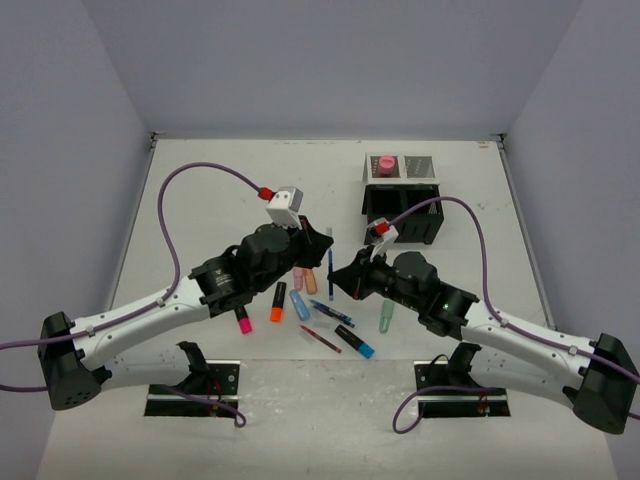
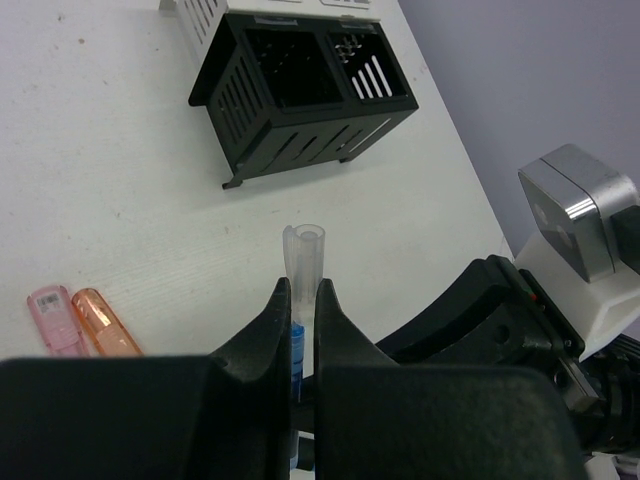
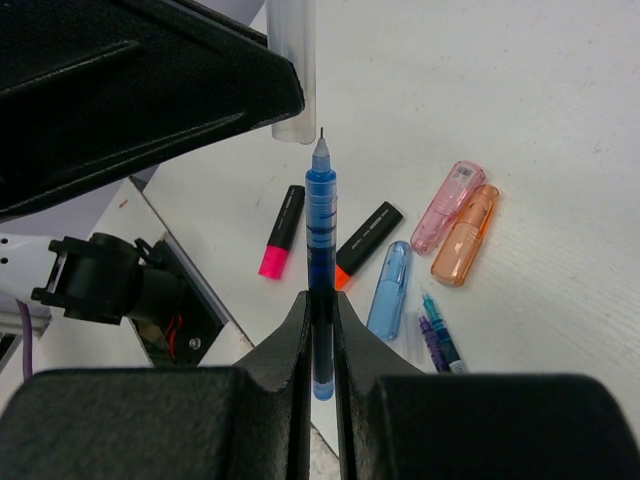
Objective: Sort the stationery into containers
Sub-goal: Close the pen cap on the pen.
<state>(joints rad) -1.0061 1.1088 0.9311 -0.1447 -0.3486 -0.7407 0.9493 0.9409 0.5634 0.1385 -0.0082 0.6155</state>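
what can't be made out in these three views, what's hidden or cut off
- Top view: the two near compartments of the organizer, too dark to see into.
- Left wrist view: the organizer's pale far compartments, cut off by the top edge.
- Right wrist view: the upper part of the clear cap, cut off by the top edge.
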